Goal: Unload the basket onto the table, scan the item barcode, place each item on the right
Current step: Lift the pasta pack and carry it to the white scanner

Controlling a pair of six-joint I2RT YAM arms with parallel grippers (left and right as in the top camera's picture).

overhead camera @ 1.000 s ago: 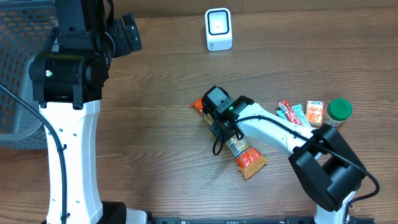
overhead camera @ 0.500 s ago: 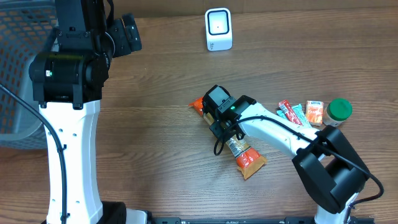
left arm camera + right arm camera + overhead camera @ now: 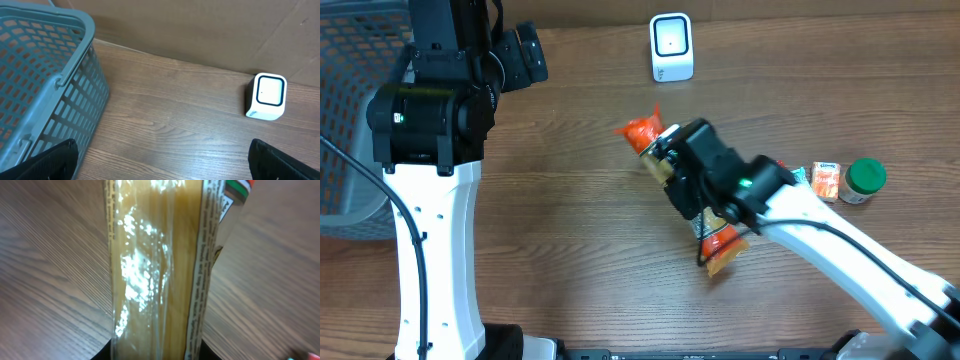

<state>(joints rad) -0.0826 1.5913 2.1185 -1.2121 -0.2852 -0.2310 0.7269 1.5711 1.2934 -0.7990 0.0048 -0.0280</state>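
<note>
The right end effector (image 3: 688,188) is clenched across the middle of the long clear-plastic packet of spaghetti with orange ends (image 3: 642,131). In the right wrist view the glossy film fills the space between the fingers, and a strip of print runs down one edge. The packet lies slantwise under the wrist and appears to be held clear of the brown wood-grain desk (image 3: 570,250). Its upper orange end points toward the white box-shaped scanner with a dark-rimmed square window (image 3: 671,47), which stands well apart at the far edge of the desk. No barcode shows in any view, so I cannot tell which face carries it. Done well, the step means bringing the packet in front of the scanner window and rolling the wrist slowly until the coded face looks squarely at it, then holding steady. The film is shiny, so a slight tilt may cut the glare. The fingers may also be covering the code, in which case presenting one of the ends could help. Spaghetti is brittle, so the squeeze should stay gentle. The left end effector (image 3: 172,160) hangs released, fingers wide, beside the grey-blue plastic mesh basket (image 3: 45,75) and out of the path.
</note>
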